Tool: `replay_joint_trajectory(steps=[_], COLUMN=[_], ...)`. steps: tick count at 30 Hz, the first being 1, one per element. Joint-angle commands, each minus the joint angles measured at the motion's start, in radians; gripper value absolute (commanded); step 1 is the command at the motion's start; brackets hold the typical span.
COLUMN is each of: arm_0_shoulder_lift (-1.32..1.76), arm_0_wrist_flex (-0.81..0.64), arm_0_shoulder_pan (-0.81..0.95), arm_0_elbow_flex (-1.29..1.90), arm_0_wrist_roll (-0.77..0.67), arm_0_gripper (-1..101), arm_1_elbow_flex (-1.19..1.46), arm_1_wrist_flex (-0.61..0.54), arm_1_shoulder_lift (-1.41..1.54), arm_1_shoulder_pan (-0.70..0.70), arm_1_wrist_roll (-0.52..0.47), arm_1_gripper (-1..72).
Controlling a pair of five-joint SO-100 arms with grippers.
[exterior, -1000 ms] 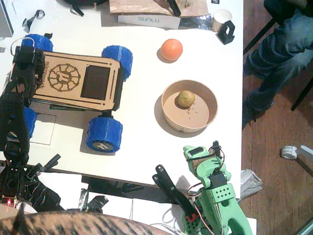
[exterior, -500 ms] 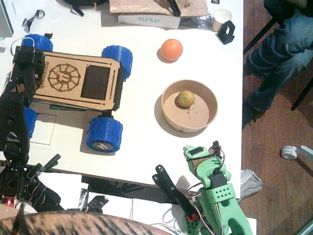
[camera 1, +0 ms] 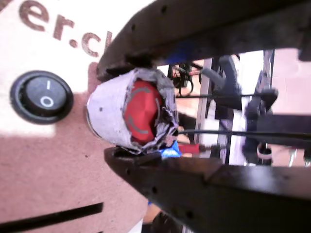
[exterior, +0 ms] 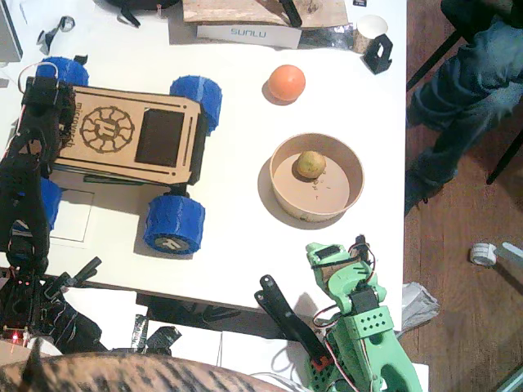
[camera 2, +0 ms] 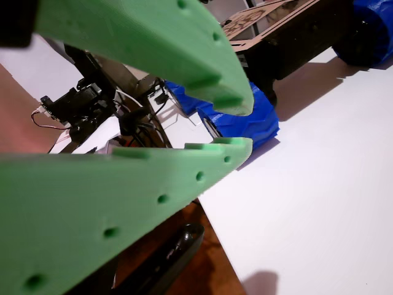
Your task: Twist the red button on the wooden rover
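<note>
Contact is kept: the red button [camera 1: 142,114], at the far-left end of the wooden rover [exterior: 122,135], is clamped by the left gripper [camera 1: 146,109], barely shifted since before, so twisting seems underway.

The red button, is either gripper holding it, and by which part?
Yes: the left gripper clamps the red button across its silvery rim. The right gripper holds nothing.

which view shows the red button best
The wrist view on the black arm: the red button fills the frame centre, silvery rim visible, the left claw closed on it. In the fixed view that arm hides it on the wooden rover. The green arm's wrist view misses it.
</note>
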Motion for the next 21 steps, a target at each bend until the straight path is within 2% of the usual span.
replay_joint_trajectory(steps=[1,10,17,21], arm_0_shoulder_lift=[0.115,0.325,0.425,0.469], arm_0_wrist_flex=[-0.025,-0.075,-0.043,-0.025], arm_0_shoulder_pan=[0.118,0.120,0.120,0.120], arm_0_elbow_flex=[-0.009,-0.008,-0.002,0.002], arm_0_wrist_roll=[-0.077,-0.199,-0.201,-0.201], arm_0_gripper=[15,19,14,7], arm_1_elbow_flex=[-0.008,-0.008,-0.008,-0.008], arm_1_wrist_flex=[0.005,0.005,0.005,0.005], arm_1_shoulder_lift=[0.005,0.005,0.005,0.005], arm_1_shoulder_pan=[-0.006,-0.006,-0.006,-0.006], arm_1_wrist_roll=[-0.005,-0.005,-0.005,-0.005], arm_1_gripper=[0.3,0.3,0.3,0.3])
